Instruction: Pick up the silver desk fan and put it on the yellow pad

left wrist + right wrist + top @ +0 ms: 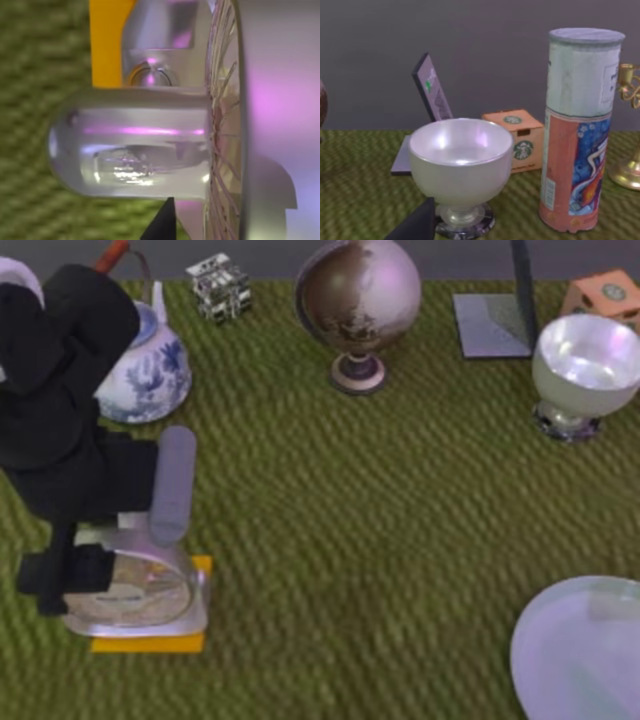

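The silver desk fan (135, 595) rests on the yellow pad (150, 643) at the table's front left, its grille frame covering most of the pad. Its rounded back housing (172, 485) points toward the table's back. My left gripper (55, 580) is at the fan's left edge, straddling the frame. In the left wrist view the back housing (130, 145), grille (225, 125) and a strip of pad (105, 40) fill the picture. Only one dark fingertip (162, 222) shows, a little apart from the grille; the gripper (203, 227) looks open. My right gripper (462, 232) is parked and open beside the pearly bowl (460, 155).
A blue-and-white teapot (150, 365) stands just behind the left arm. Along the back are a small cube (220, 285), a globe (358, 300), a grey plate with an upright flat panel, an orange box (605, 295) and the bowl (585, 365). A pale round plate (585, 655) lies front right.
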